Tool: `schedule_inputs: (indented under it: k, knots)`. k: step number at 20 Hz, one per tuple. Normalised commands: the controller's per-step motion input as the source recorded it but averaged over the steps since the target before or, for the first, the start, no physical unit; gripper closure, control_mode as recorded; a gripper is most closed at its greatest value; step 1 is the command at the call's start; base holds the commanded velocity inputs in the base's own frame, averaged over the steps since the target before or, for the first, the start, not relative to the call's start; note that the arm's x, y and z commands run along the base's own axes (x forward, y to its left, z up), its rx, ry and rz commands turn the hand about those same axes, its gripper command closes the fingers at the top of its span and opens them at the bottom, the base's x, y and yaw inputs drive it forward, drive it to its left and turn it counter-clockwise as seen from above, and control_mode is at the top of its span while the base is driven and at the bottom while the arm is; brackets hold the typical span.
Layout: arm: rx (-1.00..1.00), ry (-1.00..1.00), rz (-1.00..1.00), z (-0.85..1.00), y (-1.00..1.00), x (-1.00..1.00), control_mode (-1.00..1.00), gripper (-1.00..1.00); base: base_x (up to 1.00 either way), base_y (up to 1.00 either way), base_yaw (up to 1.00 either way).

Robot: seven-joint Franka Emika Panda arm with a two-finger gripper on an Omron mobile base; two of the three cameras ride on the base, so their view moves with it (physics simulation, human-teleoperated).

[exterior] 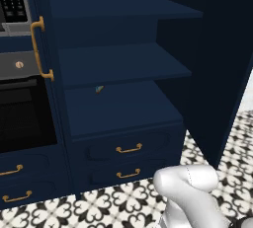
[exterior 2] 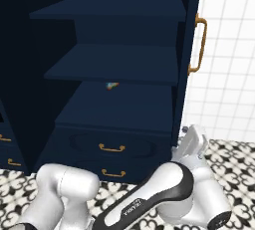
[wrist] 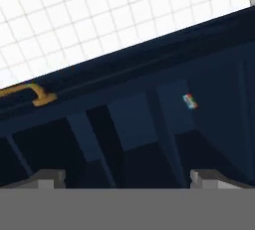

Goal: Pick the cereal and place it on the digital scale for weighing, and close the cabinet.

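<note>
My gripper is wide open and holds nothing. The cabinet stands open. A tiny colourful thing sits far back on a shelf.

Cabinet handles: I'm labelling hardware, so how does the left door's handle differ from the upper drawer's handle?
The left door's handle is a long bar standing vertical; the upper drawer's handle is a short pull lying horizontal. The left door's handle sits high, beside the cabinet shelves; the upper drawer's handle sits low, under the bottom shelf. Both are brass.
</note>
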Motion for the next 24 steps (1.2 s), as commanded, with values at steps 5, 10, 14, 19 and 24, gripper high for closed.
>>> schedule_inputs:
  k: [5,10,14,19,24]
  knots:
    - [0.27,0.16,0.17,-0.49,-0.66,0.99,-1.0,-1.0,0.0,0.0,0.0]
    - [0.17,0.06,0.16,-0.46,-0.01,0.8,-1.0,-1.0,0.0,0.0,0.0]
    - [0.25,0.0,0.19,-0.37,0.37,0.5,-1.0,-1.0,0.0,0.0,0.0]
    - [0.28,0.0,0.16,-0.14,0.73,0.32,-1.0,-1.0,0.0,0.0,0.0]
    - [0.15,0.0,0.01,-0.05,1.0,0.44,-1.0,-1.0,0.0,0.0,0.0]
